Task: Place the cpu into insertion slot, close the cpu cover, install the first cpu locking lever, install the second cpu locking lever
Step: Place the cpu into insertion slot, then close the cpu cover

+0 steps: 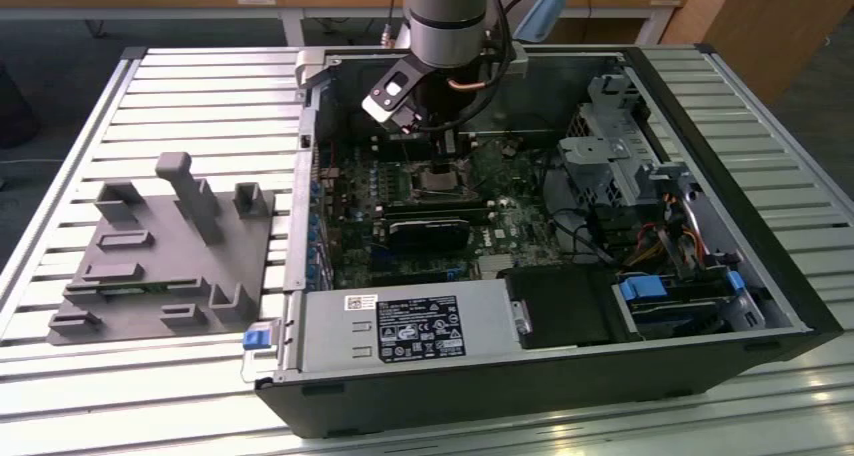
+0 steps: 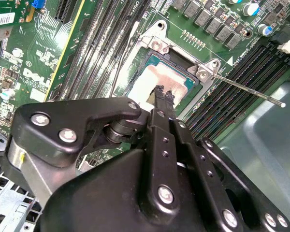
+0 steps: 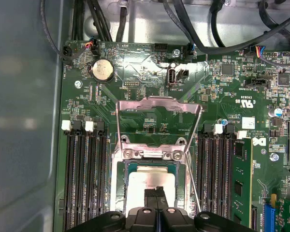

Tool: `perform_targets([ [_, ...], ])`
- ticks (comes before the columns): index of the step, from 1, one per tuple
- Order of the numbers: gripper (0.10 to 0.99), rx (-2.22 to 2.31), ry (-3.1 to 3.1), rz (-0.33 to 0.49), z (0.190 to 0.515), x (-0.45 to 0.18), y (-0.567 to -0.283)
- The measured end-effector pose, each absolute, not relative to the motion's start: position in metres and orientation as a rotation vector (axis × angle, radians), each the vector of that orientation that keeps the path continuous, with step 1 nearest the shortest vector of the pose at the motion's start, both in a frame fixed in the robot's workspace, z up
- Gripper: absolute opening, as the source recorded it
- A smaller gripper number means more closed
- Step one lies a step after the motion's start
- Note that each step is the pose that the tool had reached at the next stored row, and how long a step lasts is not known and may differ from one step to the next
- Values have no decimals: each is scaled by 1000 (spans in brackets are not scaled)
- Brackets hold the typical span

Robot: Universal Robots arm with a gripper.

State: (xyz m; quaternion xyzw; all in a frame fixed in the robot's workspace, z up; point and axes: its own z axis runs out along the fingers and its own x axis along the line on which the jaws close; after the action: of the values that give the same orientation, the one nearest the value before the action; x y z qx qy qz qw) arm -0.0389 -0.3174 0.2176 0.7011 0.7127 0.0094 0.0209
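Your cpu [image 3: 152,180] lies flat in the slot [image 3: 118,186], dull metal top facing up, with the slot's silvery rim around it. The cover [image 3: 158,102] is swung open, off the cpu. It stands back from its hinge at the slot's edge, so you see green board [image 3: 135,67] through its square window. A thin lever [image 2: 241,88] sticks out from one corner of the slot, raised free and angled across the memory slots [image 2: 232,108].

Your claw [image 3: 156,190] hangs right over the cpu's top in both wrist views. Its two black fingers [image 3: 150,198] are pressed together with only a seam between them, and nothing shows between them. You cannot tell whether the tips touch the cpu.

Long black memory slots flank the slot on both sides. Past the open cover, a round coin cell [image 3: 101,70] sits on the board.

In the exterior view, the arm [image 1: 447,16] reaches down into the open case [image 1: 747,206], which lies on a slatted surface [image 1: 200,96]. On the exterior view's left, a grey fixture [image 1: 160,256] stands on the surface near the case, well apart from the claw.
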Motion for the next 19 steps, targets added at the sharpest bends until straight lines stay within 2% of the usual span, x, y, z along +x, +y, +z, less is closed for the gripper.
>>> perform_targets([
  [19, 106, 2174, 2210, 29, 229, -39, -317],
])
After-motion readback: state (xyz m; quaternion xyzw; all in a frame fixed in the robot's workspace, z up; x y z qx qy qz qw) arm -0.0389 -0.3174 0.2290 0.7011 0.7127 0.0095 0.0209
